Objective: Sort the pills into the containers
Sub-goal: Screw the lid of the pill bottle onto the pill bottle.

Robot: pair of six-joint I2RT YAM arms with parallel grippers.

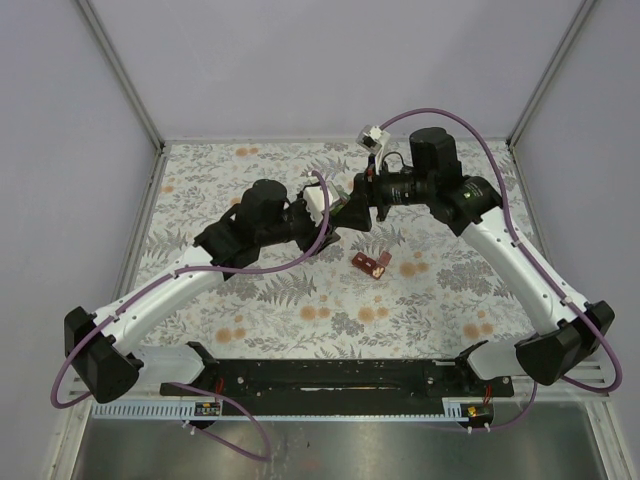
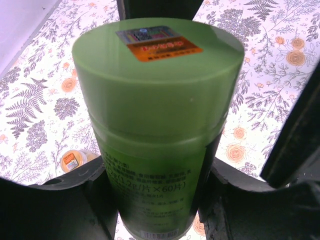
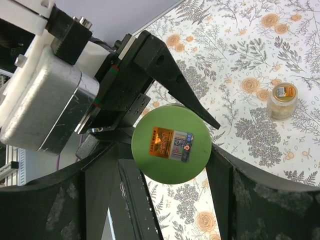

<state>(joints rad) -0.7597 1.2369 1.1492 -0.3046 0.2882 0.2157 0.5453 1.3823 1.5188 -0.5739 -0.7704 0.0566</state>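
Note:
The green bottle [image 2: 157, 125], cap on, is held above the cloth where the two arms meet. My left gripper [image 2: 157, 200] is shut on its body, a finger [image 2: 60, 210] on each side. My right gripper [image 3: 165, 150] faces the green cap [image 3: 171, 144] end-on. Its jaws stand either side of the cap, with a gap on the left. The dark-red pill box [image 1: 370, 264] lies with only one end lid open on the cloth just below the grippers [image 1: 345, 212]. The small pale-and-orange bottle [image 3: 282, 100] stands capped on the cloth and also shows in the left wrist view [image 2: 75, 161]. No loose pills show.
A floral cloth [image 1: 300, 310] covers the table. Pale walls with metal posts [image 1: 120, 70] close in the left, back and right. A black rail [image 1: 330, 375] with the arm bases runs along the near edge.

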